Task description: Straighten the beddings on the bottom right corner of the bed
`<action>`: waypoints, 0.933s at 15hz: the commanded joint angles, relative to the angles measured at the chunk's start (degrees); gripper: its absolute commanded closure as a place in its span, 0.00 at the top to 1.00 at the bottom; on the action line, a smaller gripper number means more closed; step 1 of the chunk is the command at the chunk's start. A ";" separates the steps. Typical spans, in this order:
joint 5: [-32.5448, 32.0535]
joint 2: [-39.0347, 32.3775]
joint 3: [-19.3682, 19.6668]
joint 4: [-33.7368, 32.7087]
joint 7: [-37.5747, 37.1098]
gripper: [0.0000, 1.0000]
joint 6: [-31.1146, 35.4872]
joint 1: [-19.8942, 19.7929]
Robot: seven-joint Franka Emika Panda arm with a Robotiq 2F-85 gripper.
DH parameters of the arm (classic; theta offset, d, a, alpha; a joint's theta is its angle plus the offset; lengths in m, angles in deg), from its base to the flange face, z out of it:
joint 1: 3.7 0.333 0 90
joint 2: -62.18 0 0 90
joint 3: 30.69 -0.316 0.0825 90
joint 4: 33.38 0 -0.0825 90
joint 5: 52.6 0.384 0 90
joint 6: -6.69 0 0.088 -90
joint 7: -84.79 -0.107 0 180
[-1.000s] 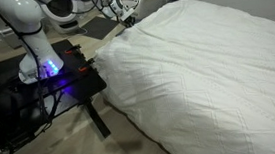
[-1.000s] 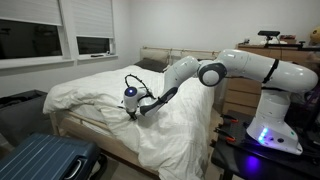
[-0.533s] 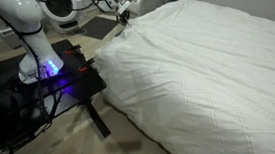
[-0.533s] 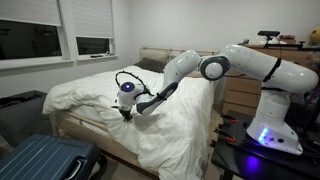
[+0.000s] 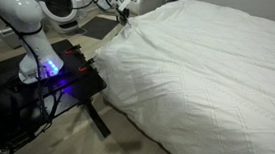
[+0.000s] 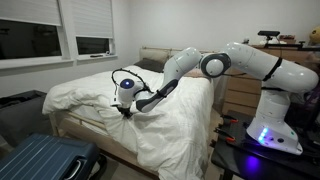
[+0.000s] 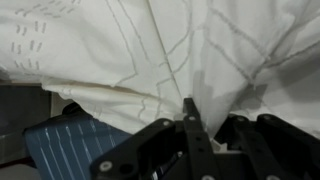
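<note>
The end effector (image 6: pixel 125 110) pinches a fold of the soft white quilted beddings (image 5: pixel 207 66). Beneath it, the corner of the wide white bed (image 6: pixel 150 53) lies rumpled, not yet straightened.

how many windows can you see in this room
2, side by side in an exterior view: a wide window at the left edge and a narrower window just right of it. More may be out of frame.

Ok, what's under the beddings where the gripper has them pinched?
Past the raised edge of the beddings, pinched in the gripper, a blue suitcase shows below. The bed itself is covered there.
</note>
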 commanded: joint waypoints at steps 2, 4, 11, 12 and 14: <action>2.60 4.69 -6.44 3.35 5.74 0.02 0.64 0.73; 3.31 5.06 -7.76 2.68 7.87 0.02 -0.65 -0.11; 15.99 4.49 -19.31 -1.91 18.64 0.63 -5.41 1.54; 19.86 4.08 -20.55 -3.00 21.20 0.72 -6.21 2.20; 23.02 4.08 -17.89 -5.42 20.82 0.87 -7.54 5.58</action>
